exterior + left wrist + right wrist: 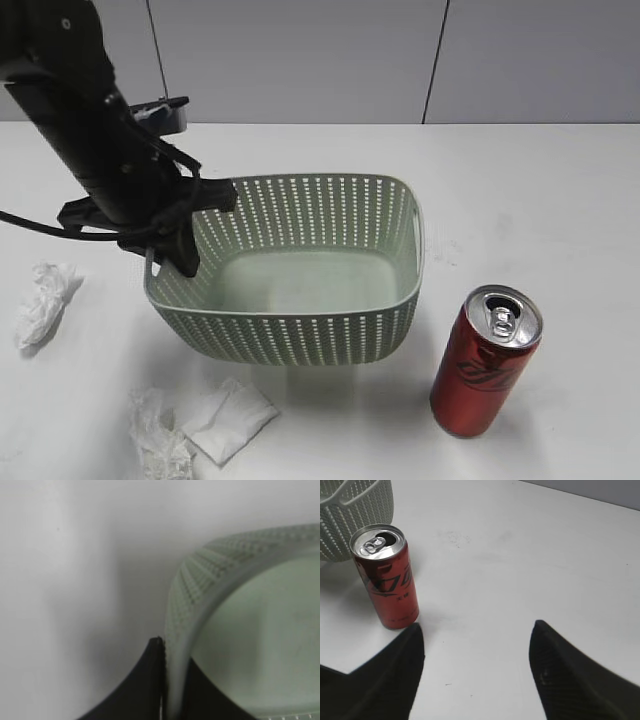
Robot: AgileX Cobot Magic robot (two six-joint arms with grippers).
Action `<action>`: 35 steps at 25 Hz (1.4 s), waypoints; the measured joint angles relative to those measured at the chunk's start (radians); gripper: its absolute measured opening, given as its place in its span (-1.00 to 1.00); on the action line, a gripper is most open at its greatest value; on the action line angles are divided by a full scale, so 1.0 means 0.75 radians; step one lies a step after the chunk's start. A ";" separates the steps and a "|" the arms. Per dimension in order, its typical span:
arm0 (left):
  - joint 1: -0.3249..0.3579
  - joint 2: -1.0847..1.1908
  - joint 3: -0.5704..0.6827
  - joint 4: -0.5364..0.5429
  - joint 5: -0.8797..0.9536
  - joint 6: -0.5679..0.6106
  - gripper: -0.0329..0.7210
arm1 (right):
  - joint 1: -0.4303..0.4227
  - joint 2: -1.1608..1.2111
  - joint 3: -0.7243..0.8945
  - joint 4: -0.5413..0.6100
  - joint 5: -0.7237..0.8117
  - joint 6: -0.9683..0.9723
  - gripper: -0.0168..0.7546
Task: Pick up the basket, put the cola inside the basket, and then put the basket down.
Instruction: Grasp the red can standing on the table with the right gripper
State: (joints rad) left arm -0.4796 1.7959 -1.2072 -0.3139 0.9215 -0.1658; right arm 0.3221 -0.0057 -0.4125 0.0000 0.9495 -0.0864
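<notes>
The basket (300,275) hangs tilted, its left rim pinched between the fingers of the left gripper (185,235); thin slotted plastic, it looks light but likely to flex and swing from one edge. The cola (387,577) stands upright just ahead and left of the spread, empty right gripper (477,650), beside the basket; smooth, slippery metal, best clasped around mid-body.

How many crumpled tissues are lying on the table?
3. One crumpled tissue lies at the left edge, left of the basket. Two more sit in front of the basket: one at the bottom edge, one beside it. Others may lie out of view.
</notes>
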 joint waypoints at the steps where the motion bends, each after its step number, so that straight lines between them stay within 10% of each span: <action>1: 0.000 0.000 0.000 0.011 -0.001 0.000 -0.92 | 0.000 0.000 0.000 0.000 -0.001 0.000 0.34; 12: 0.032 0.000 0.000 0.108 -0.038 -0.009 -0.92 | 0.000 0.106 -0.085 0.126 -0.005 -0.015 0.46; 27: 0.132 0.000 0.000 0.126 -0.078 -0.017 -0.92 | 0.004 1.295 -0.656 0.395 0.179 -0.367 0.61; 35: 0.132 0.000 0.000 0.180 -0.091 -0.017 -0.92 | 0.255 1.789 -0.817 0.260 0.264 -0.104 0.61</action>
State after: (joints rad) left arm -0.3807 1.7959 -1.2072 -0.1791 0.8529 -0.1782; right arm 0.5135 1.3357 -1.0255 0.1951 1.1478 -0.1644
